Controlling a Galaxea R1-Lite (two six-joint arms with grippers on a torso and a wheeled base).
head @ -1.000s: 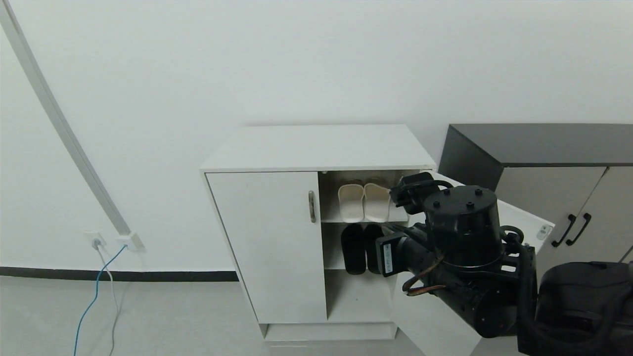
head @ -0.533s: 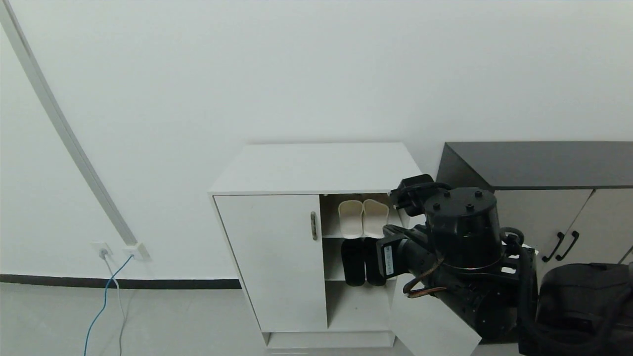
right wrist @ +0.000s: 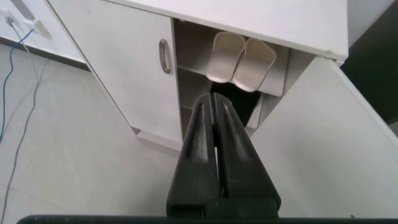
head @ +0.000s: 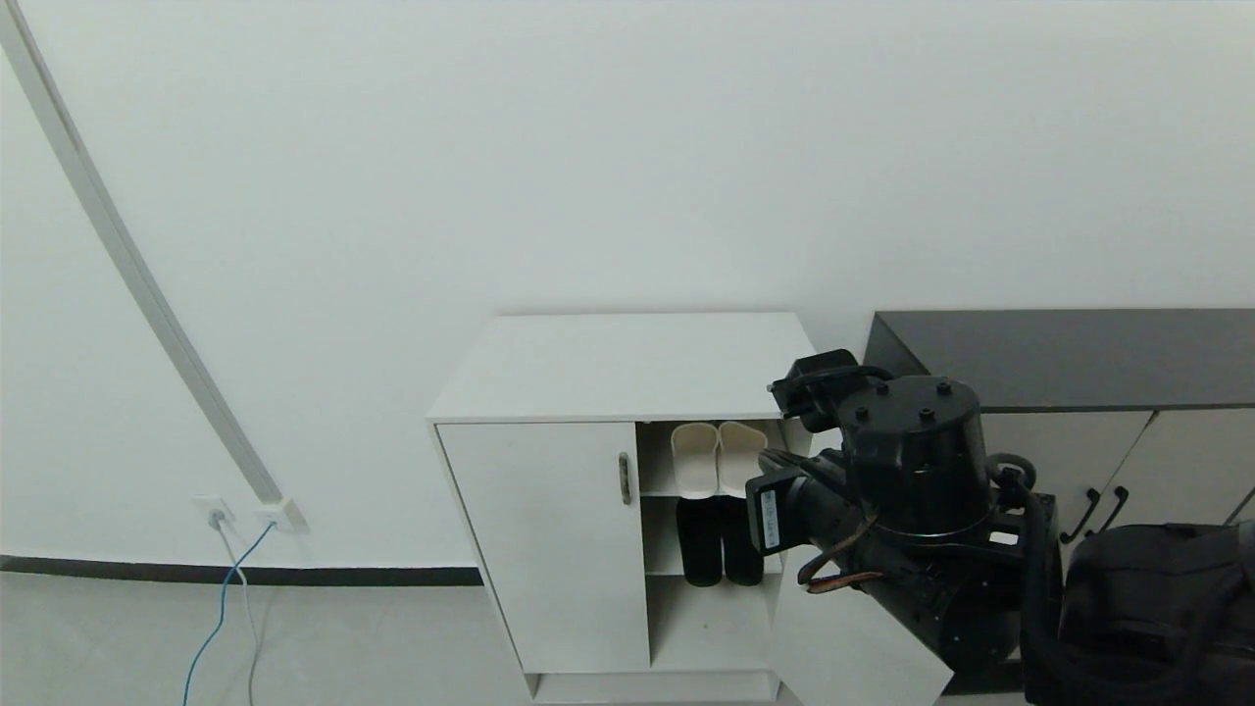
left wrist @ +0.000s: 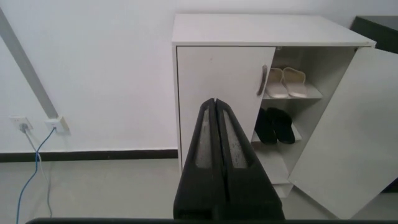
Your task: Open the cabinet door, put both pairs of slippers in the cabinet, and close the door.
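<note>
Done with stowing; left only with shutting the door.
From the head: white two-door cabinet (head: 627,368) with cream slide slippers (head: 716,456) shelved above black slippers (head: 721,554), right door (head: 863,652) swung wide. From the left wrist: left hand (left wrist: 214,102) clenched, empty, cabinet well ahead. From the right wrist: right hand (right wrist: 212,99) clenched, empty, both pairs ahead, door beside.

white slippers (head: 717,456) on upper shelf (head: 655,491) of cabinet (head: 627,368), black slippers (head: 721,551) below
</note>
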